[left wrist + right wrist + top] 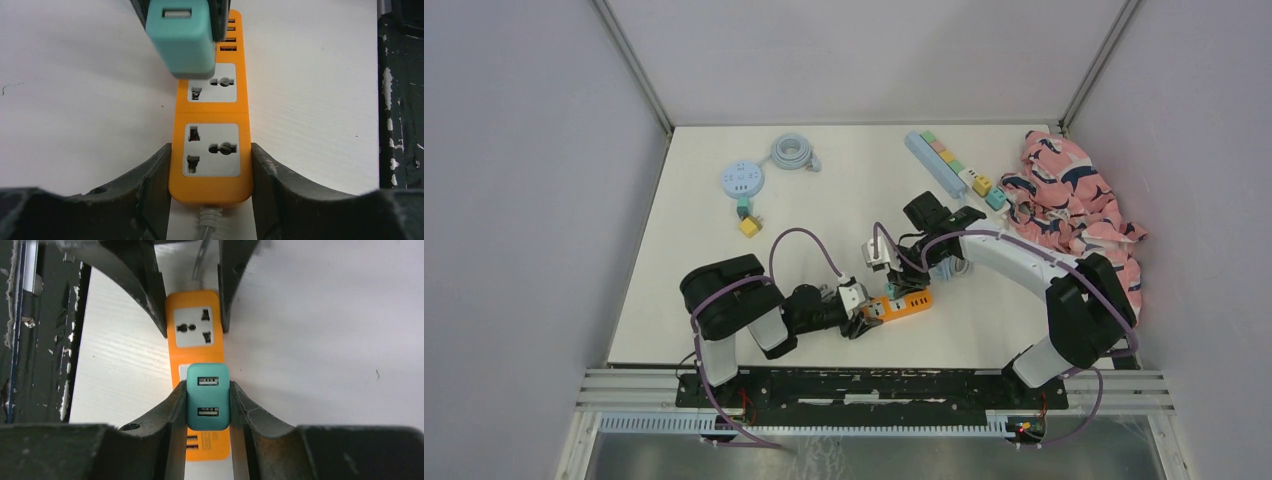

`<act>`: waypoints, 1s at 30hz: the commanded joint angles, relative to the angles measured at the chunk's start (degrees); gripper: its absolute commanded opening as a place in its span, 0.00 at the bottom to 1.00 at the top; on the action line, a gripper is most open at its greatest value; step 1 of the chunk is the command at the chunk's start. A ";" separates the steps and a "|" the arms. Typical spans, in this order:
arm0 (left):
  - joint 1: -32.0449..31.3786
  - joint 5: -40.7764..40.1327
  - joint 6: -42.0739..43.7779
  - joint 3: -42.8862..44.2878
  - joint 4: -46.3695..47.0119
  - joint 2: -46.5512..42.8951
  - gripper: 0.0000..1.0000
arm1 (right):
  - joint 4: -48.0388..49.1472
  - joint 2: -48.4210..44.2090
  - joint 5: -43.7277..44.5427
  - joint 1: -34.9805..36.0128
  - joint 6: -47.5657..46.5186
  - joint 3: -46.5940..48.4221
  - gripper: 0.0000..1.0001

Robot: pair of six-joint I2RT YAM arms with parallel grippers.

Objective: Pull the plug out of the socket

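The right jaws were clamped on both sides of the teal plug (208, 397), which sat over the second socket (220, 89) from the cord end of the orange power strip (210, 114). Whether its pins were still in could not be told. The left jaws gripped the strip's cord end from both sides, near the middle of the near edge of the bench (824, 200).

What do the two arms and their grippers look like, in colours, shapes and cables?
The left arm and the right arm both have bulky black joint housings and white links, with a purple cable looping along each. The left gripper and the right gripper have slim, tapering black fingers.
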 commanded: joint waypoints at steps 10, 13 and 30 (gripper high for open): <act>0.23 -2.80 -4.97 0.82 -1.18 -4.93 0.55 | -10.56 -4.56 -15.16 -6.32 -4.51 5.76 0.00; 0.26 -3.93 -7.74 1.30 -3.71 -7.76 0.74 | -11.91 -4.40 -18.09 -7.56 -3.78 7.00 0.00; 0.36 -11.80 -13.77 6.62 -37.18 -34.11 0.88 | -12.95 -3.88 -26.48 -11.60 6.38 10.85 0.01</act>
